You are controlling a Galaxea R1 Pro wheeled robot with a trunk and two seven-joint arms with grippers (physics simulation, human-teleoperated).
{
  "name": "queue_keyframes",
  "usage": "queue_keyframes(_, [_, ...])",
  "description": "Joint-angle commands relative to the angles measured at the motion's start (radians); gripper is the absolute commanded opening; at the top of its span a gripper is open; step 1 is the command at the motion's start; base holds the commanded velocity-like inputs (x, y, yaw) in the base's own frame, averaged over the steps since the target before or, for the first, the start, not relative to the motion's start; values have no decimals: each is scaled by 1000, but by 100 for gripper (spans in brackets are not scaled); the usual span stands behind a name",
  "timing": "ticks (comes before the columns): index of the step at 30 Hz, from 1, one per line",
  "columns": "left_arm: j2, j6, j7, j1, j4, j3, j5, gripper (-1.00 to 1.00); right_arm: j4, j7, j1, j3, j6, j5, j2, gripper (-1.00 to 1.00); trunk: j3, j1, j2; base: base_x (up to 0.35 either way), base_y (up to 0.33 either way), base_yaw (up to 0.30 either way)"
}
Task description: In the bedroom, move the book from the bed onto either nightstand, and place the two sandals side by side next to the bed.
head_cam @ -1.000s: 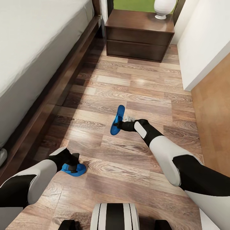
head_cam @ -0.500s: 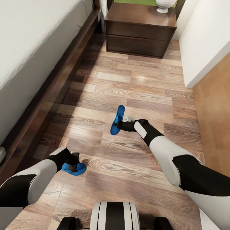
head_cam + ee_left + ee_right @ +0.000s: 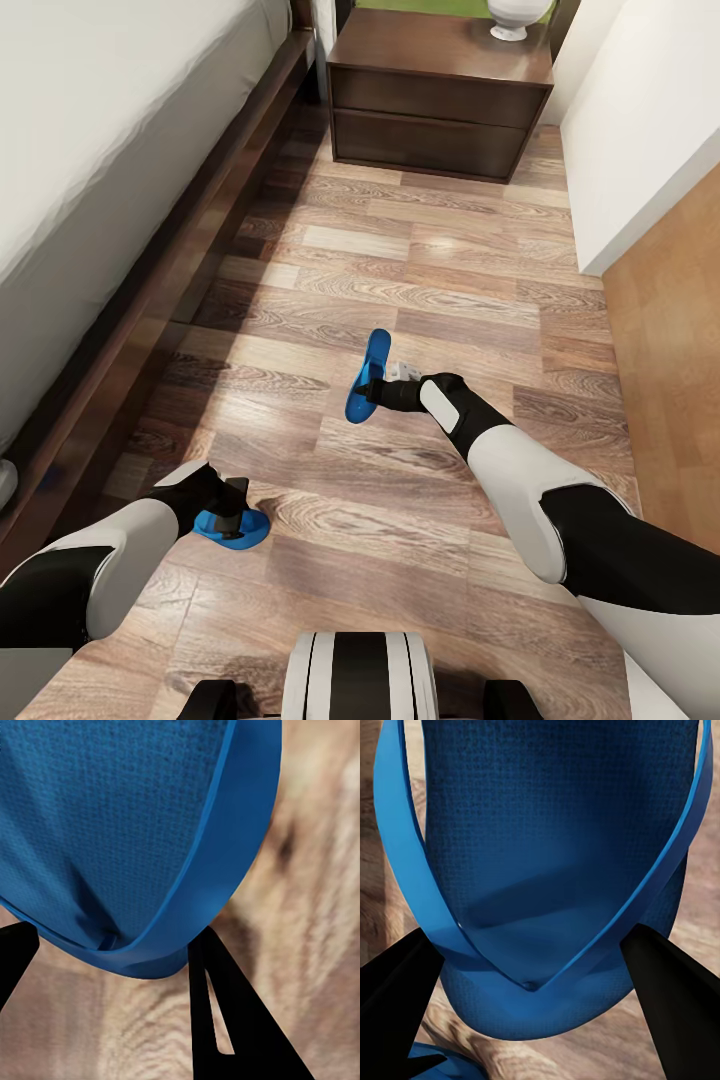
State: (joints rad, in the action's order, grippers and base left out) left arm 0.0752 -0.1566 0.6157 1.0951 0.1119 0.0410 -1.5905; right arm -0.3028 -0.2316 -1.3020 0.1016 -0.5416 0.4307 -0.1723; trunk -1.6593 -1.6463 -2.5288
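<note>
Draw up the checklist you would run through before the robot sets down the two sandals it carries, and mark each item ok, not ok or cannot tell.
1. Left tool holds a sandal: ok; the left wrist view shows the strap between its fingers.
2. Right tool holds the other sandal: ok.
3. Sandals side by side: not ok; they are apart, one turned on edge.
4. Floor beside the bed free for placing: ok.
5. Sandals close to the bed: not ok; both hang over mid-floor.
6. Book moved to the nightstand: cannot tell.
</note>
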Motion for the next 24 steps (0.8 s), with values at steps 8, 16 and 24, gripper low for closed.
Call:
queue_keyframes(8, [0,-7,6,-1,0,3,7,-100,-1,-2,0,4,-3,0,0,-100,-1,-10,0,0,0,0])
queue_keyframes(16, [0,-8,6,-1,0,3,7,-100,-1,-2,0,4,-3,0,0,-100,-1,-10,0,0,0,0])
queue_keyframes(24, [0,-8,6,-1,0,3,7,-100,-1,-2,0,4,-4,0,0,-100,26,-6,2,0,0,0])
